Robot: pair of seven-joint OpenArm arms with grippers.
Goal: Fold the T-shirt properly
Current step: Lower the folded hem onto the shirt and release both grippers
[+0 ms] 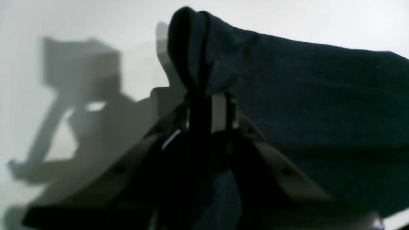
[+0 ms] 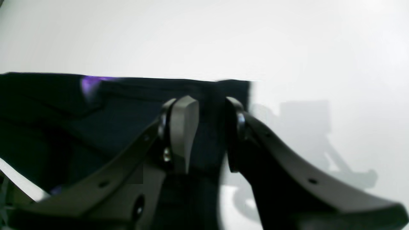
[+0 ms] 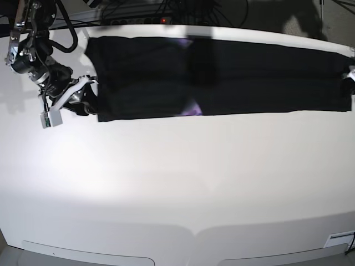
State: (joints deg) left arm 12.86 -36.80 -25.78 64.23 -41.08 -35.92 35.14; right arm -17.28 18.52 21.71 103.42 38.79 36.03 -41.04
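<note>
The left (image 1: 209, 105) gripper has fingers clamped on one end of the T-shirt (image 3: 222, 77) for folding; the right gripper is part open above the other end.

A: Left gripper (image 1: 207, 105) in the base view?
B: Cut off at the 3 o'clock edge. Close up, cloth of the T-shirt (image 3: 222, 77) is between its fingers (image 1: 219, 110).
A: The print?
B: Only blurred purple slivers.
</note>
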